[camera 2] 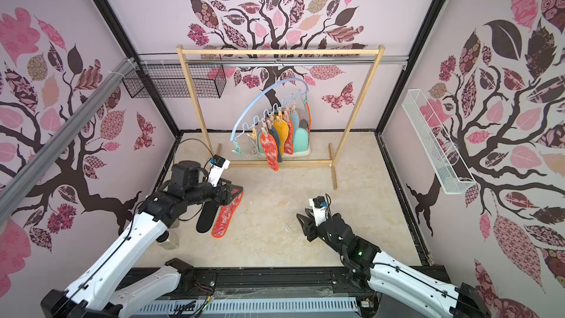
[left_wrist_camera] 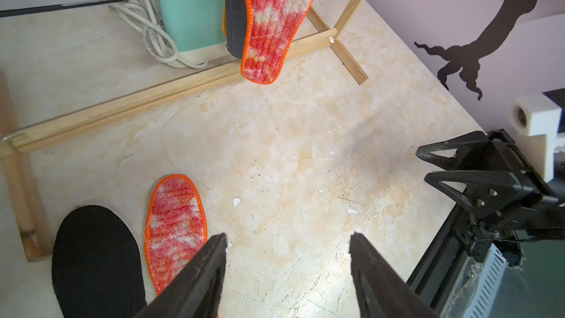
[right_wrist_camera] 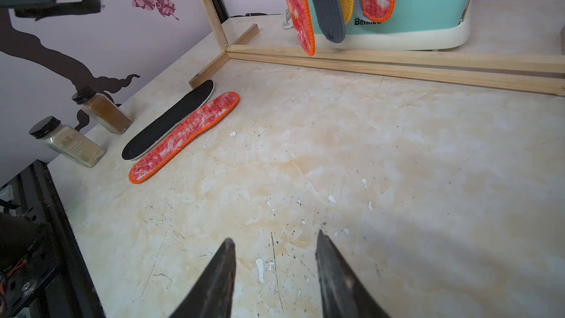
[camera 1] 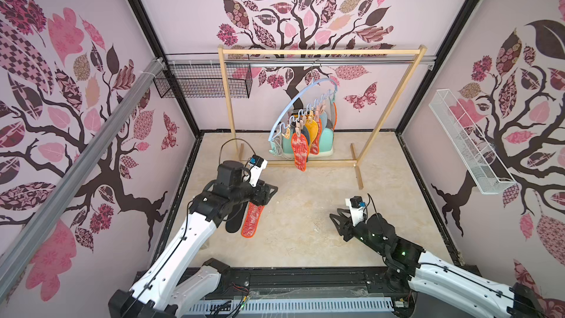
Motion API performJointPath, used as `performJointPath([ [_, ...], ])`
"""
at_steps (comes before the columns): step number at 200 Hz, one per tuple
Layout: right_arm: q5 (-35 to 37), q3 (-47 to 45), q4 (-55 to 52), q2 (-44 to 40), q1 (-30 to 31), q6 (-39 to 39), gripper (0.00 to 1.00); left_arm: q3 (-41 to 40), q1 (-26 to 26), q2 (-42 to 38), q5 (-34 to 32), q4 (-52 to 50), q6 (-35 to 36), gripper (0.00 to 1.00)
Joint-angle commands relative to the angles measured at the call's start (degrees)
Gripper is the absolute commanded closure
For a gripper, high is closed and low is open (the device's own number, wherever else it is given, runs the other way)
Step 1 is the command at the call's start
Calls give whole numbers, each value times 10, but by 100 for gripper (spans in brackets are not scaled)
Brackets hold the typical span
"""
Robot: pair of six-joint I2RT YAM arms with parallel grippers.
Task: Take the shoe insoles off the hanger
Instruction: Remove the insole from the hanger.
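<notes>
The pale blue hanger (camera 1: pixel 286 108) hangs on the wooden rack and still carries several shoe insoles; the nearest is red-white with orange edging (camera 1: pixel 299 151), then dark grey (right_wrist_camera: pixel 327 4) and mustard yellow (camera 1: pixel 312 128) ones. A black insole (camera 1: pixel 235 224) and a red-white insole (camera 1: pixel 253 220) lie side by side, flat on the table at the left. My left gripper (left_wrist_camera: pixel 289 235) hovers open and empty over the far end of that red-white insole (left_wrist_camera: pixel 175 218). Over the bare table on the right, my right gripper (right_wrist_camera: pixel 275 235) is open with nothing in it.
The wooden garment rack (camera 1: pixel 321 52) stands at the back, its base bar on the table. A mint appliance (camera 1: pixel 324 145) with a cord sits behind the hanging insoles. Two spice jars (right_wrist_camera: pixel 102 113) stand by the left wall. Wire baskets (camera 1: pixel 201 81) (camera 1: pixel 467 145) hang on the walls.
</notes>
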Motion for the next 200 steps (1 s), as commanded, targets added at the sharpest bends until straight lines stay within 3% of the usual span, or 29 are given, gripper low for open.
performJointPath([
  [1,10,0,-4,-3,1,-10,54,-40,2,-76,-31,0,-38,32],
  [46,25,1,-16,-16,1,-19,54,-93,0,-184,-82,10,-57,32],
  [99,28,-2,-25,-35,1,-21,54,-93,-33,-187,-108,-8,-64,32],
  [200,34,-5,-17,-26,2,-22,53,-94,-36,-185,-119,-17,-63,32],
])
